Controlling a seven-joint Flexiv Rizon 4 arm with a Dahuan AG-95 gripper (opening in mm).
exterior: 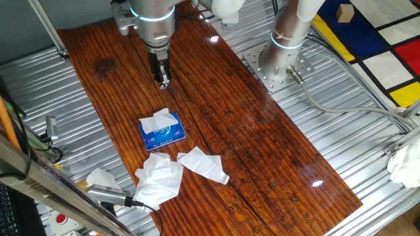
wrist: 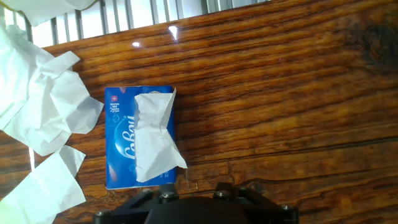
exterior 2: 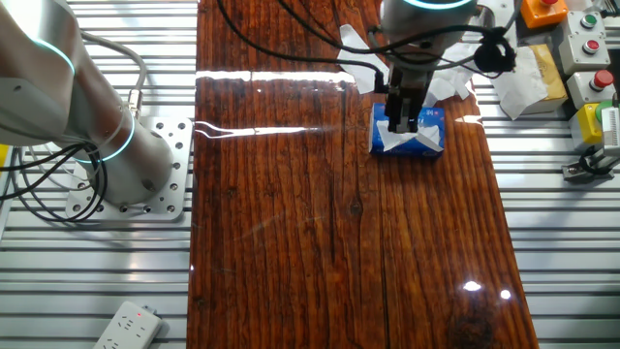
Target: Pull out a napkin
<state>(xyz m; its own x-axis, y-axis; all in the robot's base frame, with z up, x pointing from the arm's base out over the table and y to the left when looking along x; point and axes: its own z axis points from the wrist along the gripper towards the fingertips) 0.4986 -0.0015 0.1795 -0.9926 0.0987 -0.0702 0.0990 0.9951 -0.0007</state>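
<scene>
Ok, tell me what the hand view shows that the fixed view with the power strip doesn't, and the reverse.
Only the hand view: the lettered top of the blue pack unobstructed, with the napkin poking out along it, and loose tissues at its left. Only that fixed view: the gripper above the pack, the arm base, a power strip and button boxes. Both: pack, napkin, wooden tabletop.

A robotics lab: slatted aluminium bench (exterior: 341,124), bolted arm base (exterior 2: 126,184), button boxes (exterior 2: 586,34).
</scene>
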